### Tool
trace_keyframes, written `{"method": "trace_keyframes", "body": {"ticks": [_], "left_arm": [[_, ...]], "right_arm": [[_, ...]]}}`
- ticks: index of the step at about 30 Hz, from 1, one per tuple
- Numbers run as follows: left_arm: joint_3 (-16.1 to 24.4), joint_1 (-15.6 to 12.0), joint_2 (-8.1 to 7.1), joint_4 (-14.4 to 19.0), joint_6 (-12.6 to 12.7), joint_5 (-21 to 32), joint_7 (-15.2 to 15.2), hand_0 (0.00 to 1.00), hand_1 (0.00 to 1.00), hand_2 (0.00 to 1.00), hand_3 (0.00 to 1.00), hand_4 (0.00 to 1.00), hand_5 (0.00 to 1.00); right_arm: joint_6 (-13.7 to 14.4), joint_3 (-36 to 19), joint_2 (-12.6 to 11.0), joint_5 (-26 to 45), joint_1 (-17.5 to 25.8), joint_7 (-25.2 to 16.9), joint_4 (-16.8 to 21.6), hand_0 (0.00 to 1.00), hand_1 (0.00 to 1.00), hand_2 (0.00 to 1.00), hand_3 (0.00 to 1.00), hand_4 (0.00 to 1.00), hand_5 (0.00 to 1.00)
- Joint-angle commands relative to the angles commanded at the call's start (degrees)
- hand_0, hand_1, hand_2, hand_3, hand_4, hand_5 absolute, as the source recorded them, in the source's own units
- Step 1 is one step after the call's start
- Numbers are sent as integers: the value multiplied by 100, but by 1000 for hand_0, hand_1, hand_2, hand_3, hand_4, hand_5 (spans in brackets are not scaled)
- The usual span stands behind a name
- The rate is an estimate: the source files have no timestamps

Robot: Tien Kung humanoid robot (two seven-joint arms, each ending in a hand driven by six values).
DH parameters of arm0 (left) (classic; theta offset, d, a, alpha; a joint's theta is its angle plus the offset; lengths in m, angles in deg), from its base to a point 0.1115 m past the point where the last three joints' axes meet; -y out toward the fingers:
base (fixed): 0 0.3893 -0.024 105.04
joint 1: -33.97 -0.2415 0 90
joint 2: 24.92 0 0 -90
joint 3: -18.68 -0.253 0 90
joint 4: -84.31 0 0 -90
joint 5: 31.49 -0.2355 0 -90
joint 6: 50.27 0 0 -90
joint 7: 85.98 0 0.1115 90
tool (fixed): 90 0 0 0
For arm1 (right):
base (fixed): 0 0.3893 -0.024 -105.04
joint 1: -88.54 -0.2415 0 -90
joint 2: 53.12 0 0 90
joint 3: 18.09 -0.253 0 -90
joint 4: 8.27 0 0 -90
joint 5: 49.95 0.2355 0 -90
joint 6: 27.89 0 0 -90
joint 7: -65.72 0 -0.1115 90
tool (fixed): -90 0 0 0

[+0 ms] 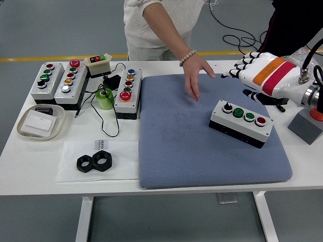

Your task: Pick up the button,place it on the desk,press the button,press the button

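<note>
Grey button box [241, 123] with four buttons, lying on blue mat [176, 151] on white counter [30, 166], just below and left of the right hand [258, 68]. Right hand: white, fingers spread, holding nothing, raised clear of the box. Person's hand [196, 75]: open, hovering over the mat, left of the right hand and apart from the box. Left hand: not visible.
</note>
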Motion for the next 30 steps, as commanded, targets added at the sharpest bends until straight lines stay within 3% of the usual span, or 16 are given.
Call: {"method": "trace_keyframes", "body": {"ticks": [4, 5, 10, 11, 30], "left_arm": [[89, 13, 13, 0, -4, -79, 28, 740, 914, 986, 941, 611, 998], [105, 15, 14, 0, -6, -95, 32, 741, 913, 986, 941, 610, 998], [230, 25, 23, 0, -15, -201, 66, 741, 913, 986, 941, 610, 998], [269, 28, 29, 0, -13, -233, 76, 742, 914, 986, 941, 612, 998], [567, -39, 31, 0, -38, -537, 152, 743, 914, 986, 940, 611, 998]], "right_arm": [[-19, -25, -65, 27, -247, 134, -208, 976, 946, 982, 928, 860, 576], [-18, -20, -79, 28, -281, 146, -232, 998, 947, 986, 937, 849, 816], [-137, -23, -236, 78, -599, 198, -423, 998, 947, 986, 937, 849, 816], [-144, -60, -266, 97, -649, 201, -437, 998, 952, 988, 941, 835, 910], [-353, -160, -636, 436, -1133, 117, -801, 998, 951, 987, 953, 841, 883]]}}
